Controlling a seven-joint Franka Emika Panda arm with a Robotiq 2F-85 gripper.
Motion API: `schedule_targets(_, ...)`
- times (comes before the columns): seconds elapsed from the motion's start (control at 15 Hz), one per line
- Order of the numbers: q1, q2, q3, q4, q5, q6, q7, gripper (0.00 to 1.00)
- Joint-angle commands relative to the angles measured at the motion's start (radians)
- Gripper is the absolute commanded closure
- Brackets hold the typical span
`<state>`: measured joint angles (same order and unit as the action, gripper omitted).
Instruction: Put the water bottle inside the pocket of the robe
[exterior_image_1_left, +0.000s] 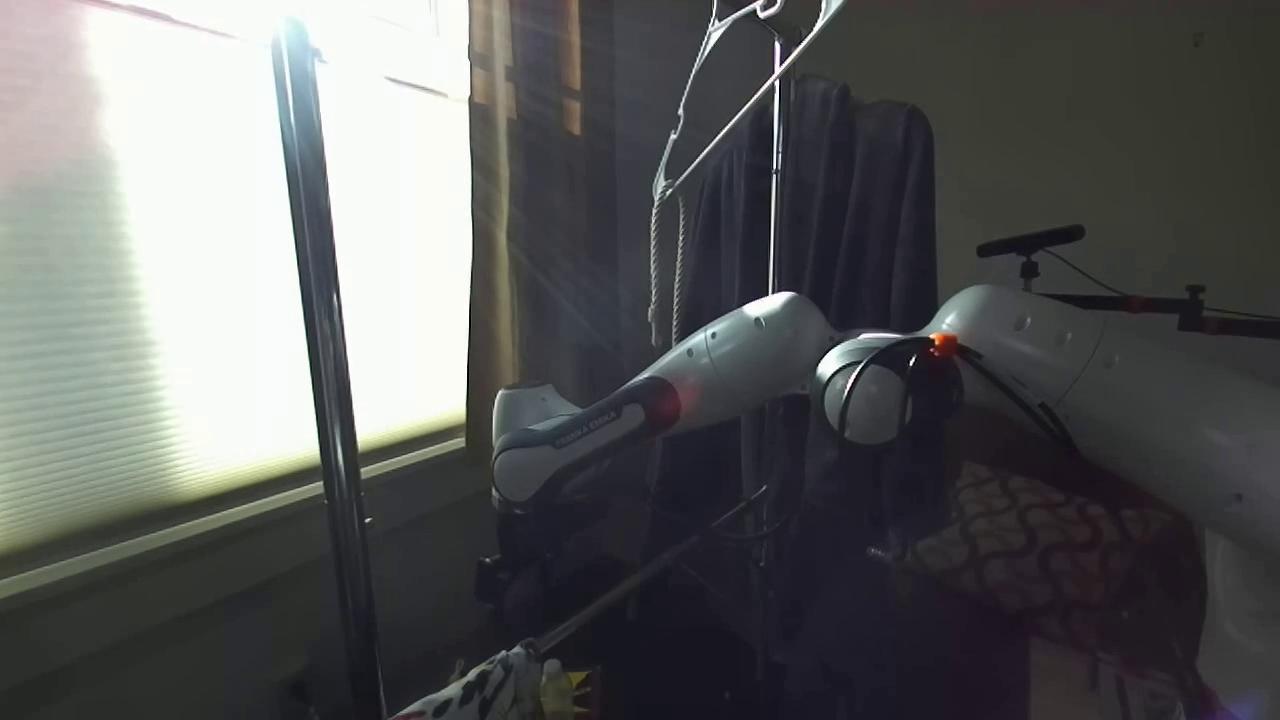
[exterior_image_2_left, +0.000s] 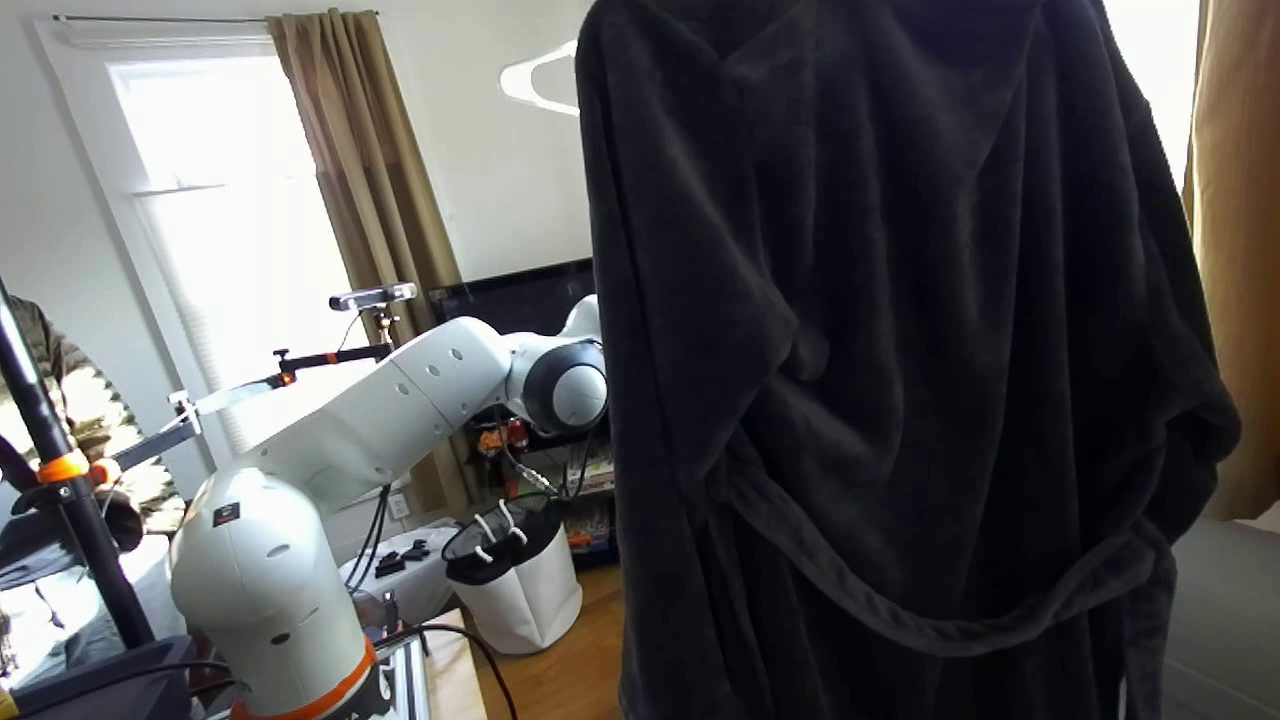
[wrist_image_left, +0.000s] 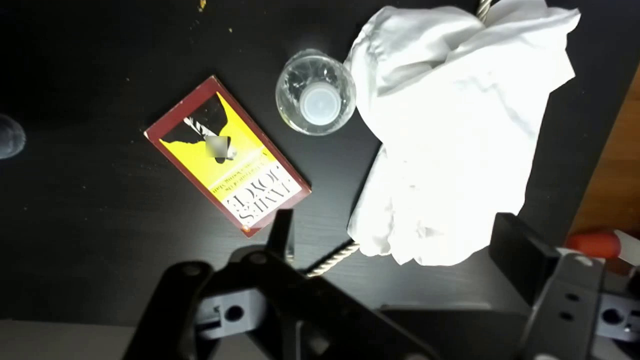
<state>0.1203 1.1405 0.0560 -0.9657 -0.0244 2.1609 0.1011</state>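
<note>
Water bottle (wrist_image_left: 315, 92), one; robe (exterior_image_2_left: 930, 340), one.

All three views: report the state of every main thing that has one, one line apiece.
Gripper: open, nothing gripped
Bottle: upright, capped; fill level unclear
Book: shut, flat on the table
Cloth: rumpled, lying on the table
Robe: hanging in folds
Belt: slack, sagging in a curve
Hamper: upright, top open
Blind: lowered
</note>
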Motion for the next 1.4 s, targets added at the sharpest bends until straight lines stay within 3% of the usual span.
schedule_targets(0.0,0.015,0.060,-0.011,0.080,0.004,0.060,-0.012,0.00)
schedule_targets(0.2,0.040,0.021,-0.027,0.087,-0.018,0.124,-0.007,0.00)
schedule_targets(0.53,0.050,0.086,-0.038,0.230,-0.010,-0.034,0.024,0.00)
schedule_targets(0.73,0.041,0.138,-0.069,0.280,-0.012,-0.188,0.087,0.00)
schedule_targets(1.33,-0.008,0.291,-0.036,0.412,0.042,-0.436,0.067,0.00)
